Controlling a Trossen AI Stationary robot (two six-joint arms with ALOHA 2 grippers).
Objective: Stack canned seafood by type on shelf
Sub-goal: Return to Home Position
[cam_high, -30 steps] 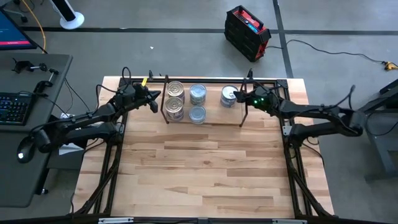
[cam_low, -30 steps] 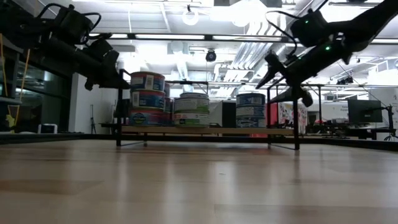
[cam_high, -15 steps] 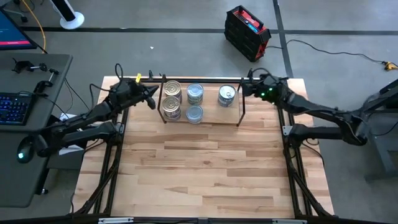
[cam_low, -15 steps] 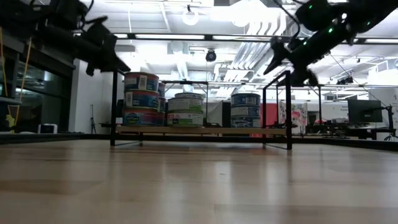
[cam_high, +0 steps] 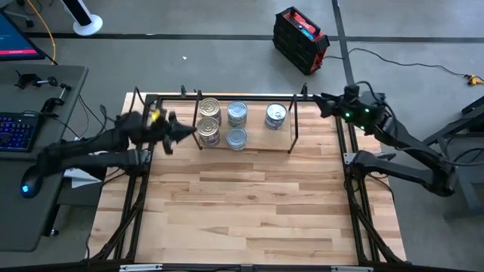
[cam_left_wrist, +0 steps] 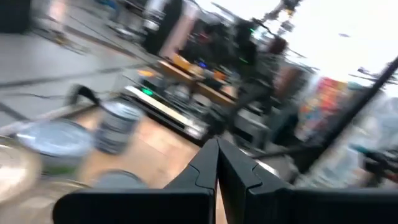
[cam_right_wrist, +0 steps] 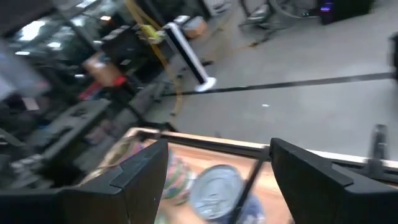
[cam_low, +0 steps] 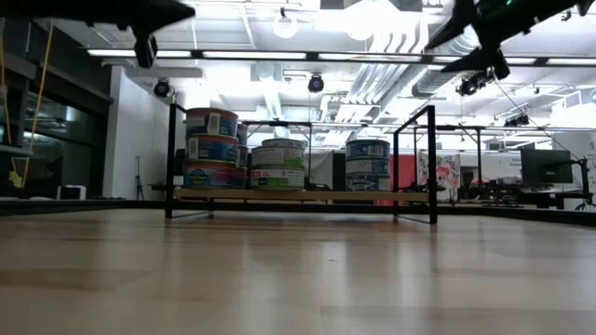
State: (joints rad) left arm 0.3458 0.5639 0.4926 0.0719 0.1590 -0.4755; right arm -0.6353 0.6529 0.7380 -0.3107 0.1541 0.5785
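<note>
The shelf [cam_high: 261, 145] stands at the table's far edge, its light board on thin black wire uprights [cam_low: 432, 163]. Gold tins [cam_high: 209, 109] are stacked at its left end, three high [cam_low: 211, 149]. Silver-blue tins [cam_high: 237, 113] stand in the middle and one more stack [cam_high: 276, 115] to the right. My left gripper [cam_high: 184, 131] hovers shut off the shelf's left end, high above the table [cam_low: 177, 11]; its fingers meet at their tips [cam_left_wrist: 216, 149]. My right gripper [cam_high: 321, 100] hangs open above and beyond the shelf's right end [cam_right_wrist: 217, 162], with nothing between its fingers.
Bare wooden tabletop [cam_high: 249, 204] lies in front of the shelf. A black frame [cam_high: 136, 196] runs along the table's sides. A desk with a keyboard [cam_high: 19, 128] stands off to the left, and a red-and-black case [cam_high: 300, 38] sits on the floor beyond.
Both grippers have risen and drawn away from the shelf's ends, the left toward the table's left and near side, the right toward the right edge. Early in that second the shelf and its tins shifted a little toward the left, then stayed put.
</note>
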